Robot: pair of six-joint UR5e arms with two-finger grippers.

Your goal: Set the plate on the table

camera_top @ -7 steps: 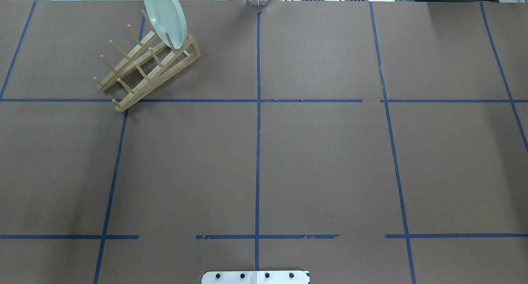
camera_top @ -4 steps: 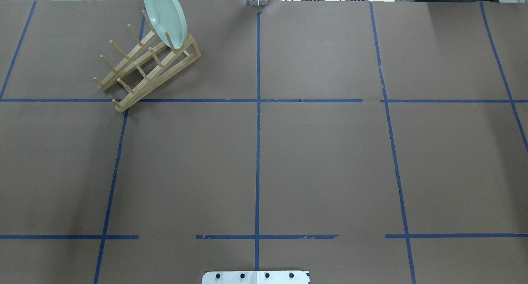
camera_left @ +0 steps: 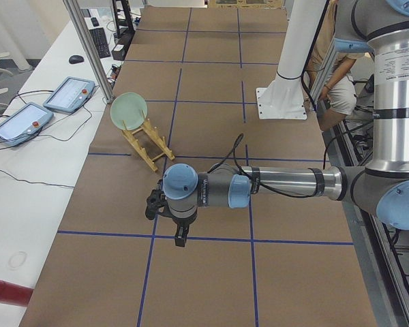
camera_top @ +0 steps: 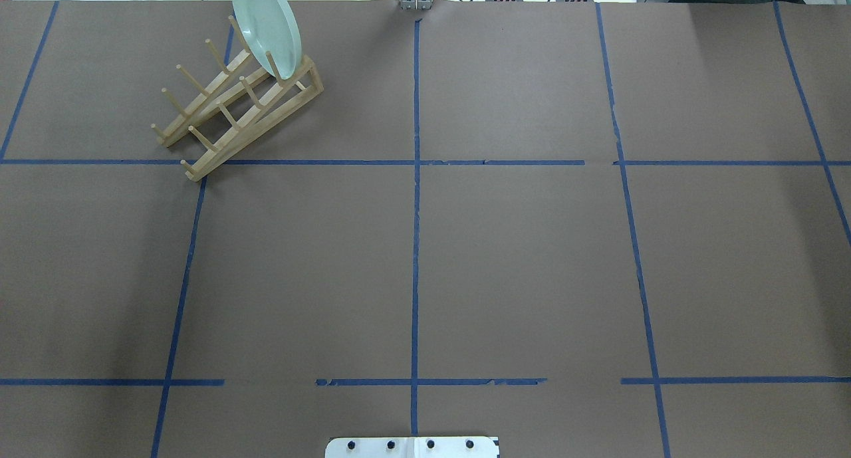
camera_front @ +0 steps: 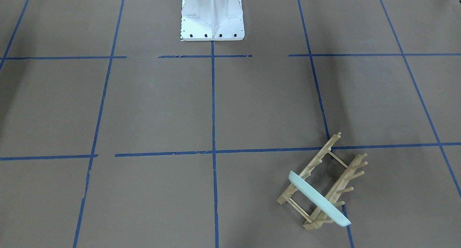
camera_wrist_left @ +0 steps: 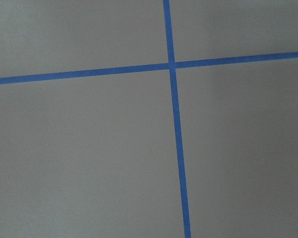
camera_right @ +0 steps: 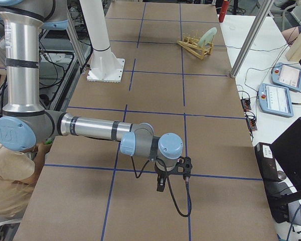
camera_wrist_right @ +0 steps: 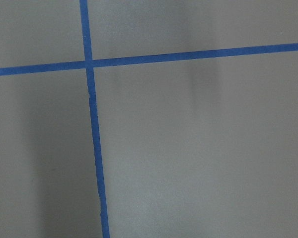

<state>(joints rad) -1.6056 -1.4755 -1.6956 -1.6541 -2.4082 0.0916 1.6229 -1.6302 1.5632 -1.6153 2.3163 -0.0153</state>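
Observation:
The pale mint-green plate (camera_top: pixel 266 26) stands on edge in the end slot of the wooden rack (camera_top: pixel 233 112) at the table's (camera_top: pixel 518 258) far left. It also shows in the front-facing view (camera_front: pixel 318 199), the left view (camera_left: pixel 128 110) and the right view (camera_right: pixel 207 36). My left gripper (camera_left: pixel 180 238) hangs over the table well short of the rack; I cannot tell if it is open. My right gripper (camera_right: pixel 160 185) hangs over the opposite end; I cannot tell its state. Both wrist views show only bare table with tape lines.
The white robot base (camera_front: pixel 211 16) stands at the table's near middle edge. Tablets (camera_left: pixel 68 94) and cables lie on the white bench beyond the table's far edge. A metal post (camera_left: pixel 88 48) rises close to the rack.

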